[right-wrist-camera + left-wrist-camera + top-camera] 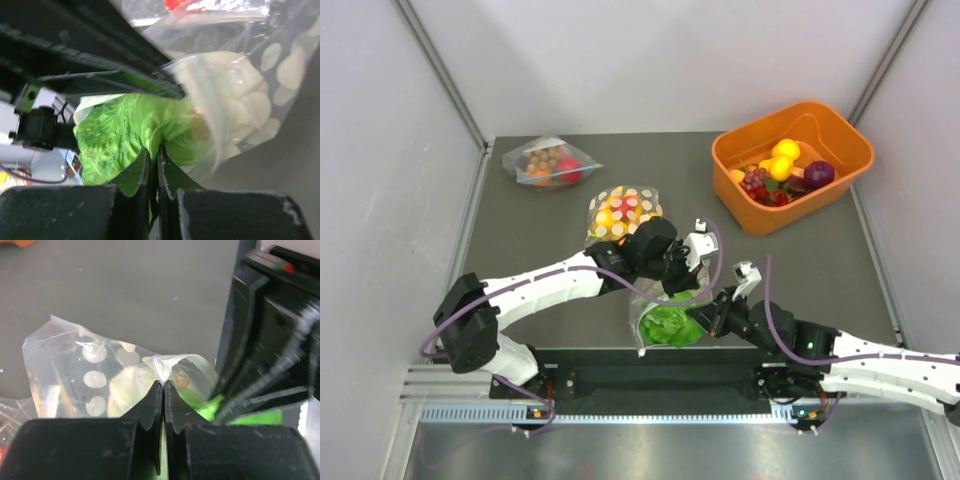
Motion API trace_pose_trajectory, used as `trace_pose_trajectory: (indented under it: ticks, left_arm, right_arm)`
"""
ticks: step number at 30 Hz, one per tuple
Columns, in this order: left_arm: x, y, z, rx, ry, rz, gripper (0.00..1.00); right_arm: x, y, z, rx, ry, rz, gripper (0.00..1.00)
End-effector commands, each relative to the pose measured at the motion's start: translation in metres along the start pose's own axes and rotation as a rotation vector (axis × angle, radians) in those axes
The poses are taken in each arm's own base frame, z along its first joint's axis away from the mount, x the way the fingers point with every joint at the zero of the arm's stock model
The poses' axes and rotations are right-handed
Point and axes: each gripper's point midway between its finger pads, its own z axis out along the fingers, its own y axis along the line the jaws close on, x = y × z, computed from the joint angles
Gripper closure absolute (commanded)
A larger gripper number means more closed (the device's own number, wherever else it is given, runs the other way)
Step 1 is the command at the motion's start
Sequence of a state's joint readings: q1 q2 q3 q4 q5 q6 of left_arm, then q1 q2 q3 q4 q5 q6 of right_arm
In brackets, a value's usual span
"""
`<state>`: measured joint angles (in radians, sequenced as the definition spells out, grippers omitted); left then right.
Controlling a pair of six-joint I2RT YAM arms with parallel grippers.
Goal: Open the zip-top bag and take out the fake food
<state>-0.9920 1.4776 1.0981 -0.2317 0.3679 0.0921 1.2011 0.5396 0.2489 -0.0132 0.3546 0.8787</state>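
Note:
The zip-top bag (645, 318), clear with white dots, is held up above the near middle of the table. The green ruffled lettuce (667, 325) of the fake food shows in it. My left gripper (682, 287) comes in from the far side. In the left wrist view its jaws (163, 383) are shut on a fold of the bag's film (90, 380). My right gripper (708, 320) is at the lettuce's right side. In the right wrist view it (154, 149) is shut on a green leaf of the lettuce (115, 130), which sticks out past the bag (280, 75).
A dotted bag with yellow and red pieces (623, 212) lies just beyond the left wrist. A plain bag with brown balls (548, 162) is at the far left. An orange bin (840, 135) at the far right holds lemons, grapes and a round purple piece (818, 174).

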Motion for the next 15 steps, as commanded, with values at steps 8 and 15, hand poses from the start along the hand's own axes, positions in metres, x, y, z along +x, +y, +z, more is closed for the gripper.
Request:
trace_pose_trajectory:
  ticks: [8,15]
  left_arm:
    - [-0.009,0.002,0.018,0.021,-0.020,-0.051,1.00]
    - [0.010,0.013,0.031,-0.012,0.071,-0.072,1.00]
  right_arm:
    - [-0.015,0.098,0.002,-0.400,0.009,-0.166,1.00]
    - [-0.014,0.129,-0.001,-0.507,0.008,-0.274,1.00]
